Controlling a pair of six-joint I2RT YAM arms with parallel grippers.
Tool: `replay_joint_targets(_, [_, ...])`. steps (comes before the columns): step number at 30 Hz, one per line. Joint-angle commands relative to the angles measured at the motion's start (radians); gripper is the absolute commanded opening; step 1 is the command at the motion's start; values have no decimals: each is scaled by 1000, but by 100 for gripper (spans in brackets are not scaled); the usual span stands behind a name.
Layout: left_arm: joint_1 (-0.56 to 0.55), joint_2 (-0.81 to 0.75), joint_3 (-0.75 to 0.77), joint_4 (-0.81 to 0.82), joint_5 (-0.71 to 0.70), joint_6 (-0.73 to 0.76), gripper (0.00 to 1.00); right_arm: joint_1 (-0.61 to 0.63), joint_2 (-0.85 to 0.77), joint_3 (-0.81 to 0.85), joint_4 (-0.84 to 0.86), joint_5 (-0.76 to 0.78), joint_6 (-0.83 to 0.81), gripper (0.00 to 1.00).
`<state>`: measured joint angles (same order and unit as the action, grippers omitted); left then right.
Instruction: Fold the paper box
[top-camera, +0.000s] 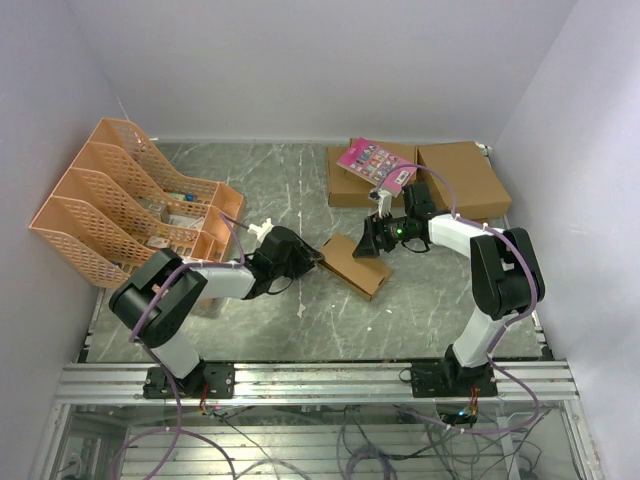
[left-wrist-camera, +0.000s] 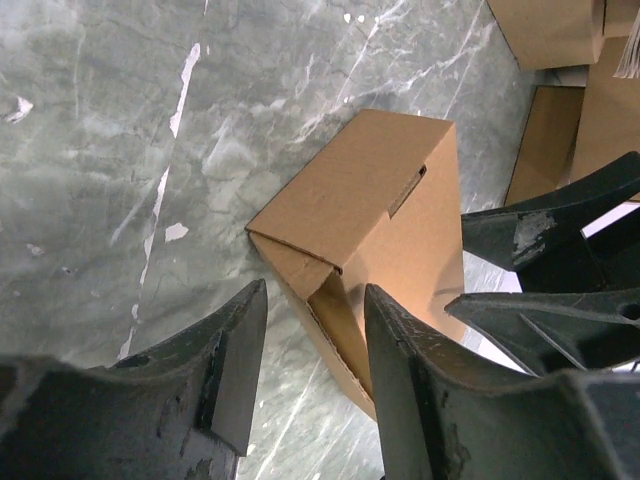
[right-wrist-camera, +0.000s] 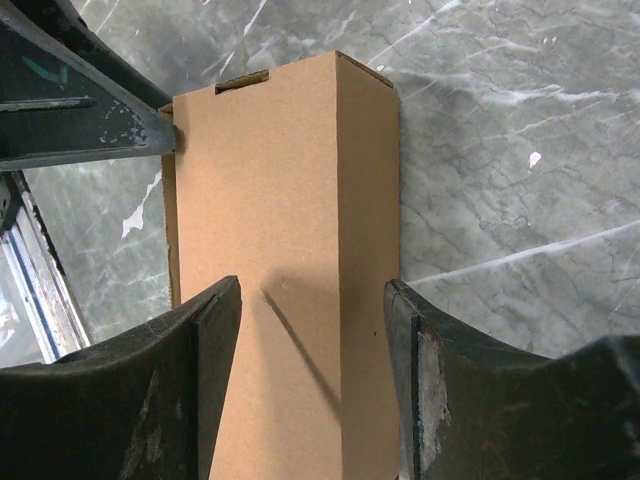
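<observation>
The paper box (top-camera: 356, 266) is a plain brown oblong that lies slantwise on the marble table between my two arms. My left gripper (top-camera: 316, 262) is at the box's left end. In the left wrist view that gripper (left-wrist-camera: 315, 290) is open. The box (left-wrist-camera: 370, 195) has an open end flap that reaches into the gap beside the right finger (left-wrist-camera: 410, 380). My right gripper (top-camera: 368, 243) is over the middle of the box's far long side. In the right wrist view it (right-wrist-camera: 312, 284) is open above the box's top face (right-wrist-camera: 285, 180), with one finger (right-wrist-camera: 410, 350) beside the side wall.
Orange mesh file racks (top-camera: 130, 205) stand at the back left. Larger brown boxes (top-camera: 462, 180) lie at the back right, one bearing a pink booklet (top-camera: 378, 165). White walls close in on three sides. A metal rail (top-camera: 320, 380) runs along the near edge.
</observation>
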<state>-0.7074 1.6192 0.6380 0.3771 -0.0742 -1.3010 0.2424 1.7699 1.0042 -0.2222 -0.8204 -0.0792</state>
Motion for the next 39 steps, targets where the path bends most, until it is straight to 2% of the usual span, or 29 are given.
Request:
replay_joint_targets(1, [12, 31, 44, 37, 1, -6, 53, 2, 17, 24, -6, 2, -7, 58])
replay_joint_targets(5, [16, 52, 53, 37, 3, -9, 52, 5, 19, 24, -9, 4, -11, 58])
replay_joint_targets(8, [20, 63, 55, 43, 7, -12, 40, 7, 23, 25, -11, 6, -13, 55])
replay_joint_targets(11, [20, 68, 55, 44, 15, -11, 23, 9, 26, 26, -14, 7, -14, 55])
replay_joint_targets(15, [21, 65, 58, 40, 22, -5, 12, 11, 26, 27, -14, 10, -14, 55])
replay_joint_targets(20, [22, 54, 62, 39, 36, 5, 10, 11, 26, 33, -19, 2, -14, 56])
replay_joint_targets(21, [21, 46, 59, 41, 38, 10, 11, 11, 21, 35, -20, -1, -14, 57])
replay_joint_targets(22, [21, 30, 57, 37, 37, 18, 15, 10, 16, 38, -21, -3, -14, 58])
replay_joint_targets(27, [20, -76, 15, -20, 36, 77, 48, -1, -40, 35, -12, -6, -1, 65])
replay_joint_targets(30, [21, -147, -45, -4, 57, 98, 62, -12, -70, 23, -5, -16, 7, 68])
replay_joint_targets(33, [-12, -201, -109, 54, 87, 117, 67, -22, -85, 13, -8, -31, 8, 68])
replay_joint_targets(39, [-187, -203, -135, 140, 21, 81, 70, -42, -105, -19, -39, -45, -10, 66])
